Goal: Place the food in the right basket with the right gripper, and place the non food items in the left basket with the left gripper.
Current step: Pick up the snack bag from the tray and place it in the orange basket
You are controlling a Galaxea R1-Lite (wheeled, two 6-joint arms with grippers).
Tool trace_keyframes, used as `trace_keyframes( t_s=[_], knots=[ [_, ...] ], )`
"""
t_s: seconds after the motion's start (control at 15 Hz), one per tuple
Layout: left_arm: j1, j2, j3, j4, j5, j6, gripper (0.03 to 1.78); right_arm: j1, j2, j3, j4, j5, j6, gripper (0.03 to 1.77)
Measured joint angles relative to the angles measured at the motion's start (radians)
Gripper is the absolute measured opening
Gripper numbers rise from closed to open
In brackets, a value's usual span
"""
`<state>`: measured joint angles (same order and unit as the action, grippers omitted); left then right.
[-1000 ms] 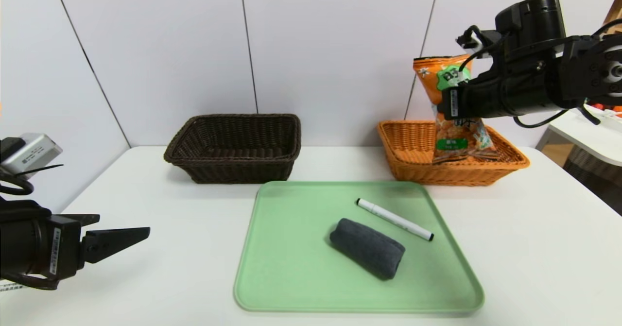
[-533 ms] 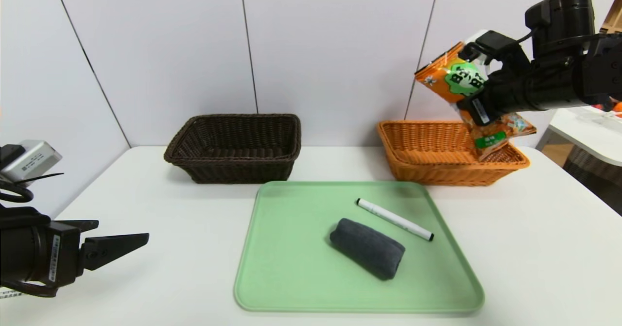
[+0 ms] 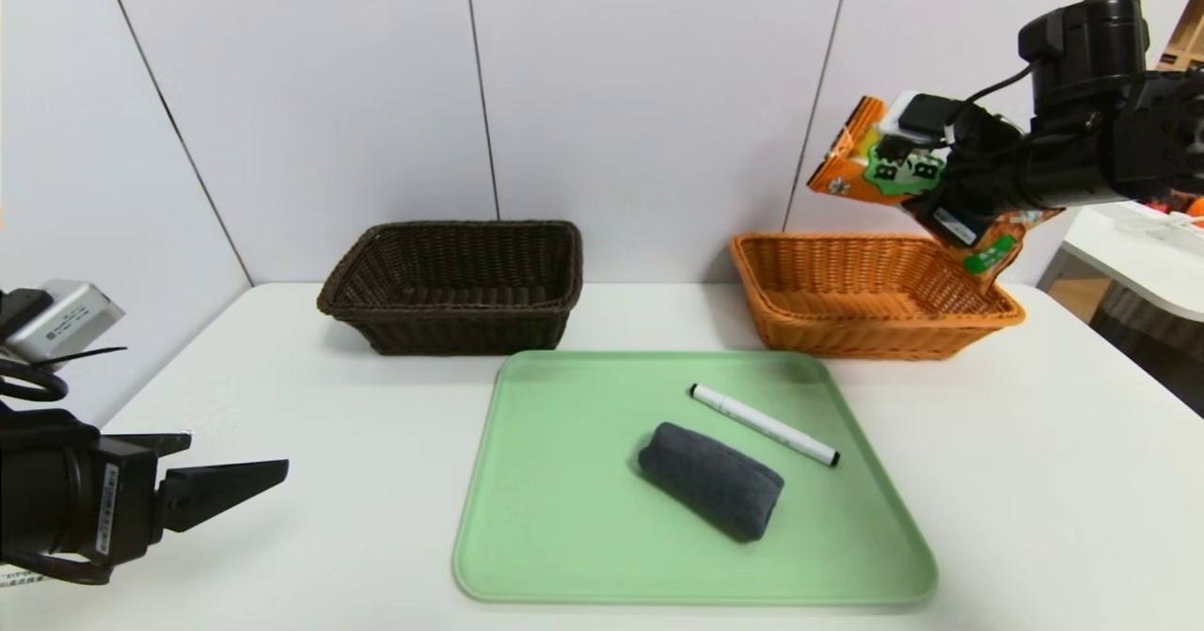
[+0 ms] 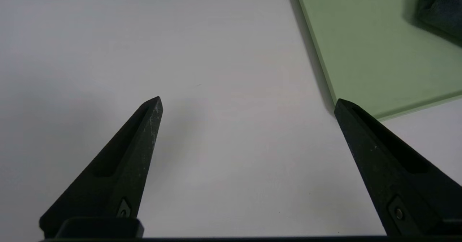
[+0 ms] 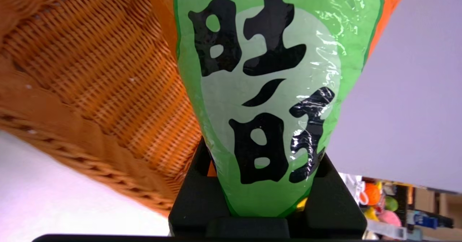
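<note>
**Orange snack bag held over the tan basket, not yet let go**

Orange foil, green label: the snack bag (image 3: 879, 172) hangs in the air at about 2 o'clock of the scene, tilted, its lower end over the right end of the orange-tan wicker basket (image 3: 847, 325). The right gripper (image 3: 926, 198) is clamped on it across the middle; the right wrist view shows the black jaws pinching the bag (image 5: 267, 101) on either side, basket weave (image 5: 90, 76) below and beside it.

Left gripper (image 3: 226, 481) sits at 8 o'clock, low over the white table (image 3: 1035, 481), jaws spread wide and holding nothing; the left wrist view shows both pointed fingers (image 4: 137, 144) apart above bare tabletop, the tray edge (image 4: 361, 54) just beyond.

Green tray (image 3: 564, 518) at 6 o'clock carries the dark grey rolled cloth (image 3: 711, 479) and the white marker pen (image 3: 764, 424), lying near each other, not touching. Dark brown basket (image 3: 451, 321) at 11 o'clock has nothing visible in it.

Step in hand, as I judge it: drop the bag into the tan basket. To do it well, bring the bag in toward the basket's middle first, since its lower end hangs near the rim and could catch there or tip out. Lower it inside the walls, lay it fairly flat, then part the jaws and lift straight up clear of the foil.
</note>
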<state>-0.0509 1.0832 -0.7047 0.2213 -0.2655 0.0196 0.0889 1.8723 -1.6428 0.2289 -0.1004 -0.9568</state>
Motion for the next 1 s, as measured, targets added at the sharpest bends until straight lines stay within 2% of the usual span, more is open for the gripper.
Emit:
trace_keyframes(
  t_s=[0.53, 1.0],
  knots=[
    [0.0, -0.001, 0.034, -0.007, 0.001, -0.003, 1.69, -0.001, 0.119, -0.07, 0.007, 0.004, -0.304, 0.41],
    [0.001, -0.007, 0.052, -0.006, 0.001, -0.004, 1.69, -0.008, 0.207, -0.073, 0.004, 0.024, -0.423, 0.41]
  ],
)
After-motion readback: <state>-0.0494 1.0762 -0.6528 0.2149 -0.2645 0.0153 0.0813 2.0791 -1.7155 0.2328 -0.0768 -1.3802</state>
